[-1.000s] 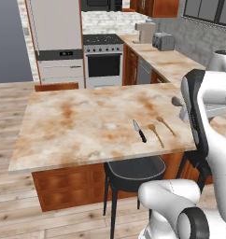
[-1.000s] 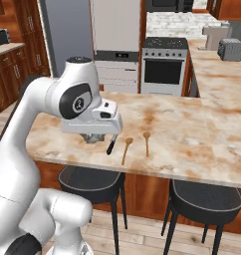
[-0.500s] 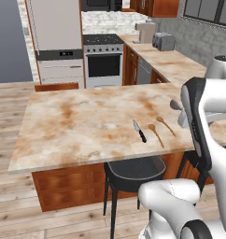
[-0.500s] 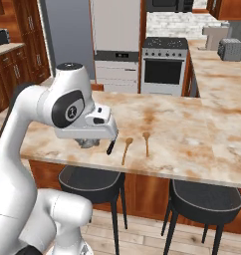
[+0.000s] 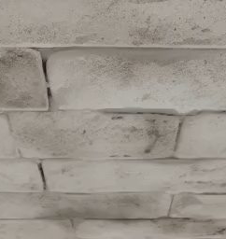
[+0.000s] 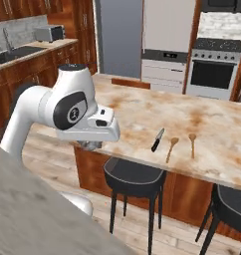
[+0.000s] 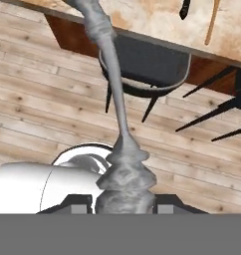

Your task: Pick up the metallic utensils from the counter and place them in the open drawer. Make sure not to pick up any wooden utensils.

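Gripping a thin grey metal utensil (image 7: 114, 94), the gripper (image 7: 123, 199) is seen clamped on its handle. Its long axis runs toward 12 o'clock, and the knife (image 6: 158, 140) is left on the bench (image 6: 227, 129) around 1 o'clock.

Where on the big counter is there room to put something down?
The counter is bare from its far end up to the knife. It's crowded on the near side, where the knife and two wooden spoons lie side by side. Beyond the spoons, more bare stone runs toward the stove.
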Tool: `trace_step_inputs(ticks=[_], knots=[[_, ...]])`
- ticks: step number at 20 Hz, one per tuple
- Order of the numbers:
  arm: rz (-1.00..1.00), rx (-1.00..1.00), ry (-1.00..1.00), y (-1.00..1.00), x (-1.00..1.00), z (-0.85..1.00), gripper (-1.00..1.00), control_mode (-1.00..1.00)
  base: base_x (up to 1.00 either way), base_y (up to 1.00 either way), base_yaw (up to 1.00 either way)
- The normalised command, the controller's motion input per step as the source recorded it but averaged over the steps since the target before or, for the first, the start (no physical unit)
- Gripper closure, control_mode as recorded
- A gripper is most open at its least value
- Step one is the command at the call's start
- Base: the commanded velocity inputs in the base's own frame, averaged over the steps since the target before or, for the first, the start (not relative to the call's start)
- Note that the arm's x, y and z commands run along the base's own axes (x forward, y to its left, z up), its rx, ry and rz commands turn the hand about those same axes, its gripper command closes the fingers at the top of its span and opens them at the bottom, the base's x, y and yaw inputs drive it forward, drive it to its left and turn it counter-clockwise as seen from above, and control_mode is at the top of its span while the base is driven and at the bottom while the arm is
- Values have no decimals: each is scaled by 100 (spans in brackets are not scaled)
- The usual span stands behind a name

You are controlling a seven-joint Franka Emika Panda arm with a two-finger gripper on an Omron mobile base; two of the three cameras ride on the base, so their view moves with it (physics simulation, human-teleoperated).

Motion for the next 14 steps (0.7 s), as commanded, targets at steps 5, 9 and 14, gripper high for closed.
trace_step_inputs(ticks=[5, 9, 14], knots=[[0, 0, 0, 0, 0, 0, 100, 100, -24, 28, 69], [0, 0, 0, 0, 0, 0, 100, 100, 15, 86, 26], [0, 0, 0, 0, 0, 0, 100, 100, 26, 100, 3]])
